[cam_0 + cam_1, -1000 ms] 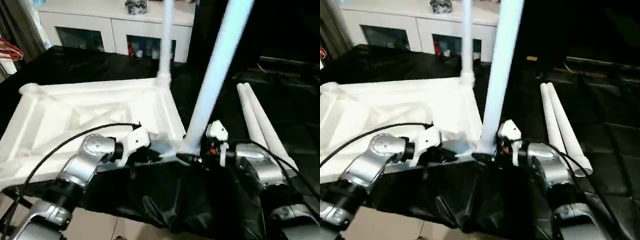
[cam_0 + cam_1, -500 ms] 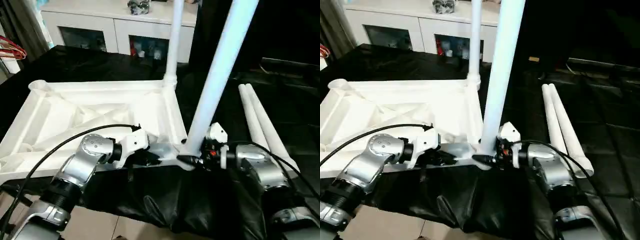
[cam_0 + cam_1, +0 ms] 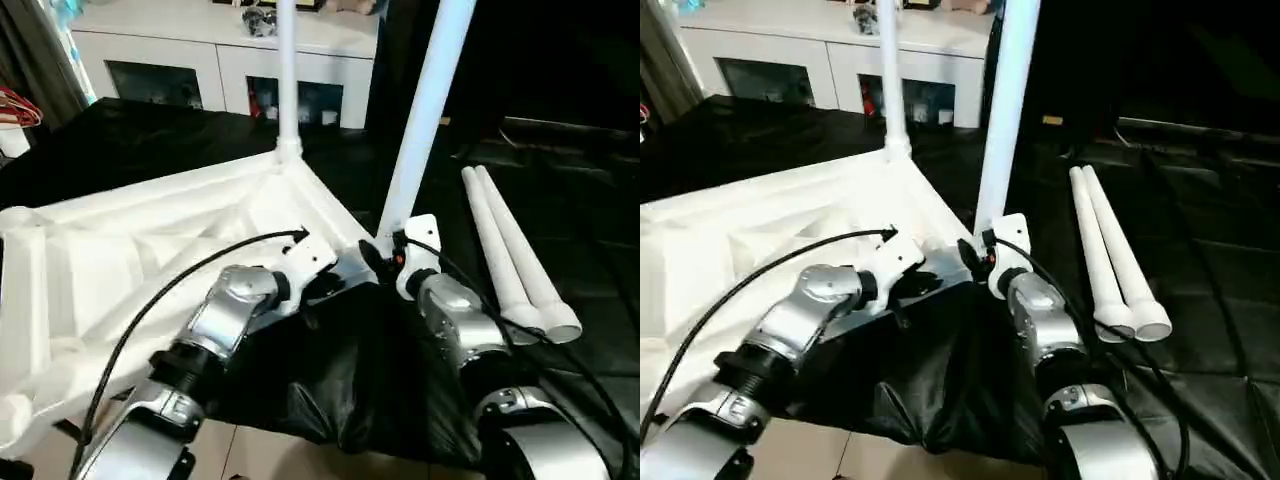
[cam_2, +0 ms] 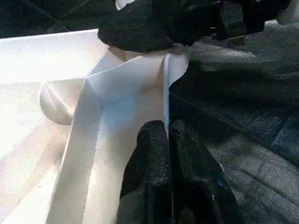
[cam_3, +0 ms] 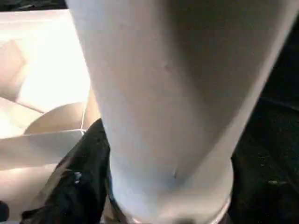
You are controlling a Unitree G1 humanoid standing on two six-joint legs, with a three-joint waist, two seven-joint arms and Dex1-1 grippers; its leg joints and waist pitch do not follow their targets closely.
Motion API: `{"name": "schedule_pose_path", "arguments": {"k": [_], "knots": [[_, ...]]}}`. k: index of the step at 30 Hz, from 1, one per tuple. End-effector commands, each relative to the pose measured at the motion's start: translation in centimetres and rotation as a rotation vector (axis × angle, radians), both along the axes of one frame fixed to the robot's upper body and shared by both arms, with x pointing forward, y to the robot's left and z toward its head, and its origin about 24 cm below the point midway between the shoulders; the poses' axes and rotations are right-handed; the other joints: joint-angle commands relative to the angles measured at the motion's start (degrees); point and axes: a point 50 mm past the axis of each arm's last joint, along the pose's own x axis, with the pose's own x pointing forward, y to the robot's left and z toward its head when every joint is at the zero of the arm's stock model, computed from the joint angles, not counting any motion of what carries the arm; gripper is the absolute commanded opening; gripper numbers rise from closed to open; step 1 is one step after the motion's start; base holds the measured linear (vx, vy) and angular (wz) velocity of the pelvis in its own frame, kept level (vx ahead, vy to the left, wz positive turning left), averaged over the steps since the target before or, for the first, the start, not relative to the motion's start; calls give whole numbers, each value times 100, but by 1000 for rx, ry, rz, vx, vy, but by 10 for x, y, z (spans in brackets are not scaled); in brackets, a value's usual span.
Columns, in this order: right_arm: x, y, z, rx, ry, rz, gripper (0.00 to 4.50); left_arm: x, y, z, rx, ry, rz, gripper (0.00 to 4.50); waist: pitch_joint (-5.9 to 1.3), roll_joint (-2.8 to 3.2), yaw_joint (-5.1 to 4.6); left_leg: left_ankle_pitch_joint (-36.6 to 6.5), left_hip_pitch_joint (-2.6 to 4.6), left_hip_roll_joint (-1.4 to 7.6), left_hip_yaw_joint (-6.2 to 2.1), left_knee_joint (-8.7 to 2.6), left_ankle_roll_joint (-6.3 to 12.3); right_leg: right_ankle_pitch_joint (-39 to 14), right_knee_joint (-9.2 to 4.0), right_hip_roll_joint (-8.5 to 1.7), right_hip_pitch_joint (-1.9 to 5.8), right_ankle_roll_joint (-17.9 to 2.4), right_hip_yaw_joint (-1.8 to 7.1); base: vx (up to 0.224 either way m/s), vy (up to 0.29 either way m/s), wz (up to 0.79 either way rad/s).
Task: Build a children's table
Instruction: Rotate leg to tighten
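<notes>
The white tabletop (image 3: 150, 250) lies upside down on a black cloth, ribbed underside up. One leg (image 3: 286, 80) stands in its far corner socket. A second upright leg (image 3: 425, 110) stands at the corner nearest my arms. My right gripper (image 3: 385, 250) is closed around that leg's base, and a black finger (image 5: 79, 177) lies against the tube (image 5: 163, 102). My left gripper (image 4: 167, 127) is shut on the thin rim (image 4: 126, 79) of the tabletop just beside that corner. Two loose legs (image 3: 510, 250) lie side by side on the right.
A white cabinet (image 3: 200, 60) with glass doors stands behind the work. The black cloth (image 3: 380, 380) hangs over the front edge toward the tiled floor (image 3: 260, 460). Red wire hangers (image 3: 20, 105) show at the far left.
The tabletop has turned: its gripped corner moved away from me and its left end swung nearer. Both arms have stretched forward with it. The right gripper's jaws have narrowed on the leg.
</notes>
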Motion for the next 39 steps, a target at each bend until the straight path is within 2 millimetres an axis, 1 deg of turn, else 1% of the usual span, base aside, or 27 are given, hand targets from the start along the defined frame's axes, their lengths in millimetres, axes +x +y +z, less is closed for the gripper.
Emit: {"name": "schedule_pose_path", "arguments": {"k": [1, 2, 3, 6, 7, 8, 9, 11, 12, 13, 15, 16, 17, 18, 19, 20, 21, 22, 26, 27, 29, 30, 34, 36, 38, 39], "knots": [[-11, 29, -13, 21, 66, 126, 351, 3, -18, 13, -11, -72, -51, 0, -344, 22, -4, -1894, 120, 316, -204, -433, 14, -2467, -556, -539, 154, -789, 290, 0, 0, 0], [-11, 28, -12, 18, 63, 133, 364, 2, -17, 13, -9, -71, -57, 0, -347, 23, -3, -1821, 105, 319, -203, -438, 30, -2284, -528, -535, 171, -857, 294, 0, 0, 0], [-10, 25, -11, 8, 43, 133, 389, 0, -15, 11, -2, -63, -75, 0, -345, 6, -3, -1785, 102, 321, -192, -437, 43, -2166, -515, -529, 171, -906, 297, 0, 0, 0], [-7, 15, -6, -7, 17, 131, 391, -3, -10, 10, -1, -54, -96, 0, -353, 15, -2, -1723, 96, 324, -186, -430, 73, -2045, -493, -542, 187, -978, 307, 0, 0, 0], [-6, 14, -6, -8, 16, 131, 415, -3, -10, 10, -2, -54, -96, 0, -355, 10, 1, -1651, 87, 326, -181, -427, 87, -1964, -477, -542, 196, -1007, 309, 0, 0, 0], [-6, 11, -5, -15, 13, 133, 415, -3, -9, 9, -1, -51, -98, 0, -356, 9, 1, -1626, 87, 325, -179, -427, 97, -1933, -474, -534, 200, -1018, 307, 0, 0, 0], [-5, 6, -4, -18, 9, 138, 433, -4, -6, 9, 0, -50, -102, 0, -356, 10, 1, -1604, 85, 324, -175, -424, 107, -1902, -472, -533, 201, -1033, 307, 0, 0, 0], [-5, -3, -2, -20, 5, 180, 443, -5, -1, 8, 2, -41, -115, 0, -367, 10, 11, -1534, 76, 322, -171, -413, 130, -1784, -456, -533, 227, -1072, 306, 0, 0, 0], [-5, -3, -2, -20, 5, 180, 447, -5, -1, 8, 2, -41, -115, 0, -362, 12, 5, -1484, 64, 329, -168, -416, 164, -1683, -444, -527, 227, -1111, 308, 0, 0, 0], [-6, -8, -1, -32, 6, 221, 447, -7, 1, 8, -1, -37, -134, 0, -368, 14, 10, -1456, 69, 331, -162, -409, 173, -1625, -437, -530, 223, -1131, 311, 0, 0, 0], [-12, -20, 2, -62, 11, 353, 447, -10, 9, 9, -4, -27, -173, 0, -379, 16, 32, -1331, 63, 325, -148, -390, 260, -1371, -412, -515, 248, -1189, 308, 0, 0, 0], [-13, -24, 2, -66, 13, 385, 447, -10, 11, 9, -3, -24, -177, 0, -380, 19, 42, -1283, 58, 332, -153, -392, 281, -1302, -401, -519, 255, -1204, 312, 0, 0, 0], [-15, -27, 4, -69, 12, 418, 447, -11, 14, 9, 1, -21, -181, 0, -394, 17, 61, -1173, 64, 344, -145, -380, 335, -1092, -375, -516, 253, -1245, 316, 0, 0, 0], [-16, -29, 4, -70, 11, 439, 447, -11, 16, 9, 4, -19, -184, 0, -403, 14, 68, -1068, 57, 338, -141, -373, 377, -919, -353, -510, 266, -1308, 311, 0, 0, 0], [-16, -30, 5, -70, 12, 452, 447, -11, 17, 9, 6, -18, -188, 0, -404, 16, 78, -1005, 59, 341, -140, -372, 400, -829, -339, -506, 269, -1350, 306, 0, 0, 0], [-18, -32, 6, -75, 9, 481, 447, -12, 19, 9, 5, -15, -204, 0, -400, 14, 76, -994, 54, 340, -137, -372, 409, -818, -338, -507, 270, -1368, 305, 0, 0, 0], [-21, -35, 9, -78, 5, 551, 447, -16, 23, 9, 8, 1, -237, 0, -395, 8, 86, -1021, 52, 347, -141, -374, 411, -885, -344, -515, 279, -1375, 296, 0, 0, 0], [-21, -35, 9, -78, 5, 551, 447, -16, 23, 9, 8, 1, -237, 0, -388, 14, 100, -1071, 54, 357, -140, -377, 398, -1001, -351, -517, 278, -1356, 295, 0, 0, 0], [-26, -40, 15, -65, 1, 661, 447, -22, 33, 9, 15, 20, -294, 0, -369, 16, 101, -1268, 64, 360, -137, -388, 330, -1388, -392, -512, 261, -1281, 292, 0, 0, 0], [-28, -41, 15, -63, 3, 680, 447, -23, 35, 9, 18, 26, -302, 0, -371, -16, 99, -1302, 66, 367, -137, -392, 307, -1456, -391, -508, 257, -1266, 291, 0, 0, 0], [-30, -42, 16, -60, 6, 713, 447, -26, 38, 9, 19, 36, -321, 0, -363, 3, 106, -1308, 66, 366, -146, -398, 287, -1554, -394, -513, 254, -1244, 292, 0, 0, 0], [-30, -42, 17, -59, 6, 719, 412, -27, 40, 9, 18, 39, -327, 0, -363, 0, 105, -1284, 66, 368, -143, -398, 283, -1541, -391, -510, 244, -1221, 298, 0, 0, 0], [-31, -42, 17, -54, 11, 737, 405, -29, 42, 8, 22, 51, -333, 0, -380, -9, 110, -1134, 63, 361, -140, -385, 300, -1351, -367, -516, 252, -1270, 301, 0, 0, 0], [-33, -41, 17, -46, 15, 753, 366, -30, 43, 8, 23, 57, -338, 0, -382, -4, 110, -1097, 61, 356, -136, -380, 313, -1286, -358, -510, 253, -1288, 298, 0, 0, 0], [-34, -40, 16, -41, 21, 769, 366, -30, 43, 8, 26, 60, -340, 0, -383, 1, 114, -1083, 58, 355, -134, -377, 326, -1257, -357, -509, 256, -1299, 298, 0, 0, 0], [-35, -39, 15, -43, 25, 776, 346, -31, 44, 7, 29, 62, -340, 0, -383, -2, 114, -1050, 54, 357, -138, -379, 337, -1219, -351, -504, 261, -1298, 295, 0, 0, 0]]}}
